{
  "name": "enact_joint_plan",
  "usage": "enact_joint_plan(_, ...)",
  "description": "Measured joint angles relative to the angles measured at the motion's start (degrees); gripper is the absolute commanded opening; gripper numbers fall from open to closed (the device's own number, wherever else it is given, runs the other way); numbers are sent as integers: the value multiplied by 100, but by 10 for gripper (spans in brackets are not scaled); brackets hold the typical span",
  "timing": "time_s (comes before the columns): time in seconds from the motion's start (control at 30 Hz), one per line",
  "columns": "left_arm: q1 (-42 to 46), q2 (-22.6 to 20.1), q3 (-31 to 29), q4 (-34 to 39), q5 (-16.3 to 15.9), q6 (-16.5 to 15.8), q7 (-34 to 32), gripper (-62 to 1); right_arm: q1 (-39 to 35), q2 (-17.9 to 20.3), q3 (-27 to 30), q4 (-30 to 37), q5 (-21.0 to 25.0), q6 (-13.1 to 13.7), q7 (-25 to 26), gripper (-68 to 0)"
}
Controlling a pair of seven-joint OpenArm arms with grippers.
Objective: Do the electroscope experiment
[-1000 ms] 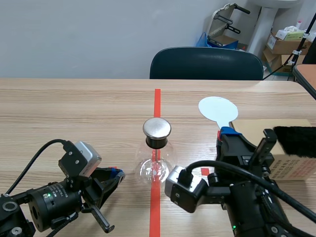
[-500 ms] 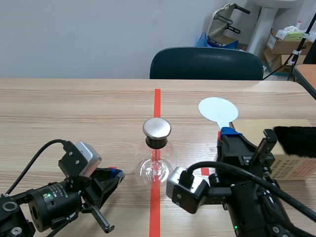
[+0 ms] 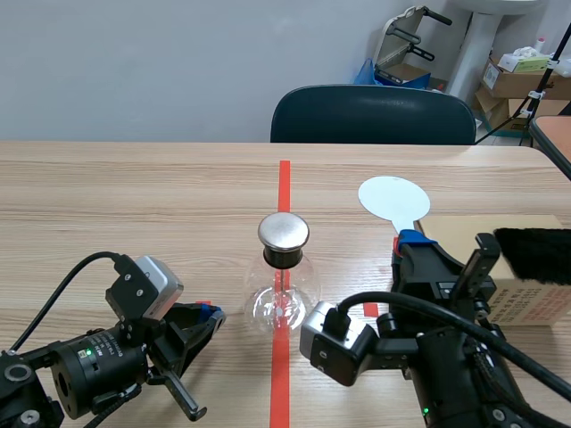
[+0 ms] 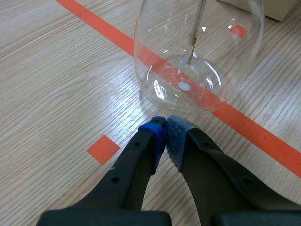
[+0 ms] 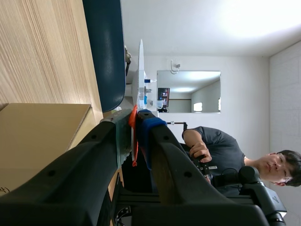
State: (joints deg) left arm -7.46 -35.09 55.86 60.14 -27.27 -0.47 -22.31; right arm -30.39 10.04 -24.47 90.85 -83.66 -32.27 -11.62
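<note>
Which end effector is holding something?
The right end effector, shut on the white disc paddle; the left end effector is shut empty beside the glass electroscope.

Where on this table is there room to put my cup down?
The far-left tabletop, beyond the left gripper and left of the glass flask, is bare. Crowded on the right: the right gripper holds the white paddle beside the cardboard box.

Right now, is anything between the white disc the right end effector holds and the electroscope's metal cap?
Nothing visible: only bare table lies between the white disc in the right end effector and the metal cap.
</note>
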Motion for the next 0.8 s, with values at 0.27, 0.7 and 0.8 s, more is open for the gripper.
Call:
enact_joint_plan(0.27,0,0,0,0,0,0,0,-588,0,0,0,0,0,0,0,-665)
enact_joint_plan(0.7,0,0,0,0,0,0,63,-588,0,0,0,0,0,0,0,-665)
enact_joint_plan(0.8,0,0,0,0,0,0,66,-588,0,0,0,0,0,0,0,-665)
